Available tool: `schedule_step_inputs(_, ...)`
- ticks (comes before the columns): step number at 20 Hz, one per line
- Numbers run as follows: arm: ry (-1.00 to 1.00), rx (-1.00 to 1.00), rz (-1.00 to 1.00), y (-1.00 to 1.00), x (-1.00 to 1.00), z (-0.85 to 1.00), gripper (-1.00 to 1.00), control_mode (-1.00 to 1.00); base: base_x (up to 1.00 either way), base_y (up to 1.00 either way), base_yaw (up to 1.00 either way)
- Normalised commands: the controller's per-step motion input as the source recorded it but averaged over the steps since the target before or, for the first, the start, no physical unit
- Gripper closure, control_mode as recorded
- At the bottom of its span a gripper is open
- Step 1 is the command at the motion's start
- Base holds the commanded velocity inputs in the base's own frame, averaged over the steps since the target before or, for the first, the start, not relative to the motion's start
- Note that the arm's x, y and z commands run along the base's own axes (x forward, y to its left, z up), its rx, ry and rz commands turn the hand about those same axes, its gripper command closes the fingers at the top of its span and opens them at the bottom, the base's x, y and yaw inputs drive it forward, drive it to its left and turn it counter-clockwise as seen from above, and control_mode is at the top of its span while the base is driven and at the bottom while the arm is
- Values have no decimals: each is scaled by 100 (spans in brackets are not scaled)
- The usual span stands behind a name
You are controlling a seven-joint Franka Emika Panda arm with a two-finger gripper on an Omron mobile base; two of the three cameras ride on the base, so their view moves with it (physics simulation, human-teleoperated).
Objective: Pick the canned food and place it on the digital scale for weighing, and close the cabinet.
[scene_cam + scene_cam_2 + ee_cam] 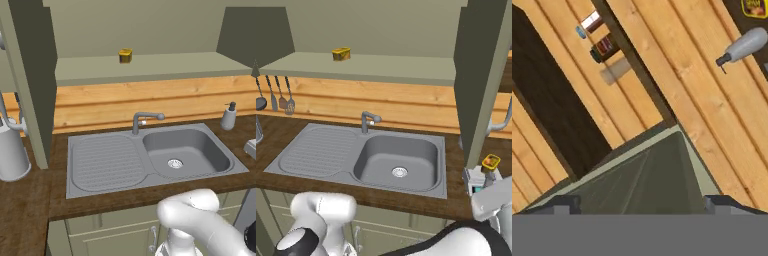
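Note:
The cabinet (150, 67) stands open above the sink, its left door (30, 75) and right door (481, 75) swung out towards me. The canned food (490, 162), yellow with a dark band, rests slightly tilted on the digital scale (472, 182) at the counter's right end. The scale's corner (251, 148) shows at the right edge of the left base view. In the rolled hand view the can (754, 7) shows at the top right. My gripper (642, 205) is open, fingertips wide apart and holding nothing. An olive cabinet door (657, 175) lies close in front of it.
A similar yellow-and-brown can (125, 55) sits on the cabinet shelf. A grey sink (150, 157) with a faucet (142, 120) fills the counter's middle. A soap pump bottle (229, 116) stands right of it. Utensils (281, 97) hang on the wood wall, and a white appliance (10, 150) stands far left.

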Motion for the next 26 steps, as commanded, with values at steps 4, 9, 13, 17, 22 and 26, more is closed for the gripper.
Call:
schedule_step_inputs(4, -9, 18, 40, -43, 13, 0, -100, -100, 0, 0, 0)
schedule_step_inputs(9, -16, 13, 44, 19, 60, 0, -100, -100, 0, 0, 0)
schedule_step_inputs(13, -15, 8, 45, 53, 39, 0, -100, -100, 0, 0, 0)
schedule_step_inputs(17, -17, 3, 41, 82, 13, 0, -100, -100, 0, 0, 0)
schedule_step_inputs(22, -25, 0, 35, 75, 2, 10, -100, -100, 0, 0, 0)
schedule_step_inputs(26, -38, 3, 34, 23, 0, 68, -100, -100, 0, 0, 0)
